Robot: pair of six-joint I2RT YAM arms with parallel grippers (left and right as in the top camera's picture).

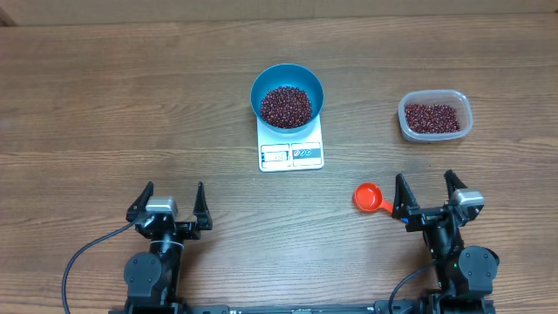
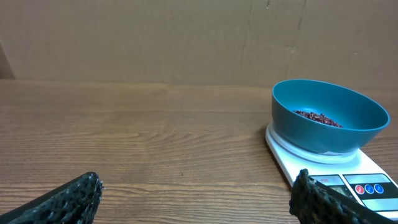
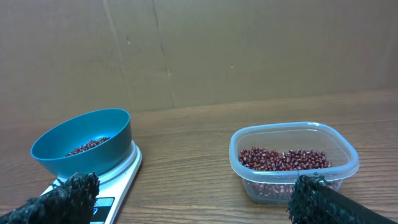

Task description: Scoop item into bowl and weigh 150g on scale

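The blue bowl (image 1: 287, 94) stands on the white scale (image 1: 290, 153) at the table's middle, with dark red-brown beans (image 1: 286, 105) inside. More beans lie in a clear plastic tub (image 1: 435, 116) at the right. My left gripper (image 1: 171, 201) rests open near the front left, empty. My right gripper (image 1: 427, 192) is open at the front right, empty. From the left wrist view the bowl (image 2: 329, 118) on the scale (image 2: 367, 184) sits ahead to the right. The right wrist view has the bowl (image 3: 84, 144) at its left and the tub (image 3: 292, 160) at its right.
An orange-red scoop (image 1: 370, 197) lies on the wooden table (image 1: 131, 105) just left of my right gripper, cup side up. A cardboard wall (image 2: 186, 37) closes off the far side of the table.
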